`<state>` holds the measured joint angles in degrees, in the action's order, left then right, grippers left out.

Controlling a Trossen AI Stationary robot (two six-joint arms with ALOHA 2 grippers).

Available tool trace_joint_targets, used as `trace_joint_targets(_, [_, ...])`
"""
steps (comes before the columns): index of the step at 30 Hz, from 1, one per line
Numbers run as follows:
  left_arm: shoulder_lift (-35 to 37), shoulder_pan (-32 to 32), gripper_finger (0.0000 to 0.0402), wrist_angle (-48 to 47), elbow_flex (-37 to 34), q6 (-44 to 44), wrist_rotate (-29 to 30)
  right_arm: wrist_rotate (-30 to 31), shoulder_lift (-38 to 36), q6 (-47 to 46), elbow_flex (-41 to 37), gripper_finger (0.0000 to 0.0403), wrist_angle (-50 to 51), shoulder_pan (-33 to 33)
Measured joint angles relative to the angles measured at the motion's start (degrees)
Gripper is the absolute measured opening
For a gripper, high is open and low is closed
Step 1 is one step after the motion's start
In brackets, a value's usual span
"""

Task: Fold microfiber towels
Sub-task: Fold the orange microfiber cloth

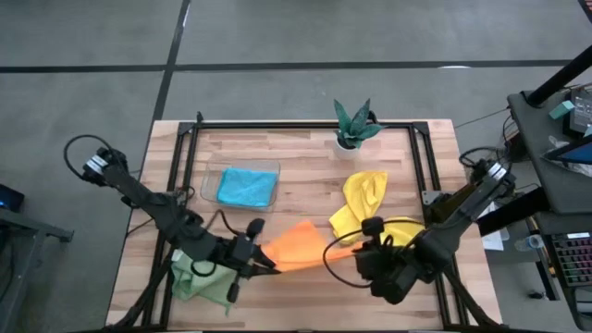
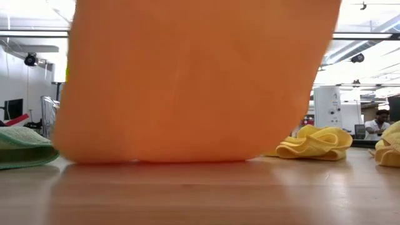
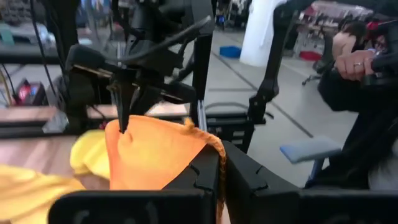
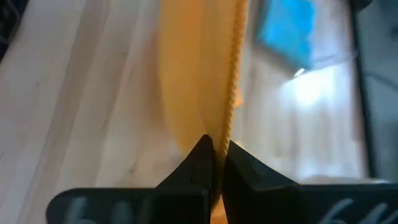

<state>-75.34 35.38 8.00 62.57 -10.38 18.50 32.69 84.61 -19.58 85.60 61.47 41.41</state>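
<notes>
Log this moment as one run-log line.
left gripper: shut on orange towel | right gripper: shut on orange towel | towel held up between both, above table

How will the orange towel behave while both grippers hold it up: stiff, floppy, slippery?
Probably floppy: the orange towel sags between the left gripper and right gripper, its lower edge draping to the table in the low view. Likely light, since pinches at its edges carry it. Slipping looks unlikely: both grippers are shut on its stitched hem.
</notes>
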Motion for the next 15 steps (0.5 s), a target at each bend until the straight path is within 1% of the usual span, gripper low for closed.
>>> trace_joint_targets(3, [2.59, 0.0, 0.0, 0.06, 0.0, 0.49, 0.0, 2.94, -1.02, 2.87, 5.64, 0.0009, 2.38, -0.06])
trace_joint_targets(8, [5.13, 0.02, 0.0, 0.05, -0.04, 0.86, 0.0, 7.95, -2.88, 9.49, 14.49, 0.0009, 2.45, -0.17])
trace_joint_targets(11, [5.79, -0.02, 0.0, 0.05, -0.07, 2.98, 0.27, 9.19, -3.61, 13.13, 19.54, 0.0009, 1.69, -0.47])
trace_joint_targets(13, [5.83, -0.02, 0.0, 0.07, -0.07, 5.89, 2.75, 9.13, -3.93, 15.33, 22.56, 0.0009, 0.45, -0.75])
trace_joint_targets(15, [5.83, 0.0, 0.0, 0.15, -0.11, 7.86, 9.15, 9.07, -3.89, 16.85, 25.32, 0.0009, 1.08, -1.02])
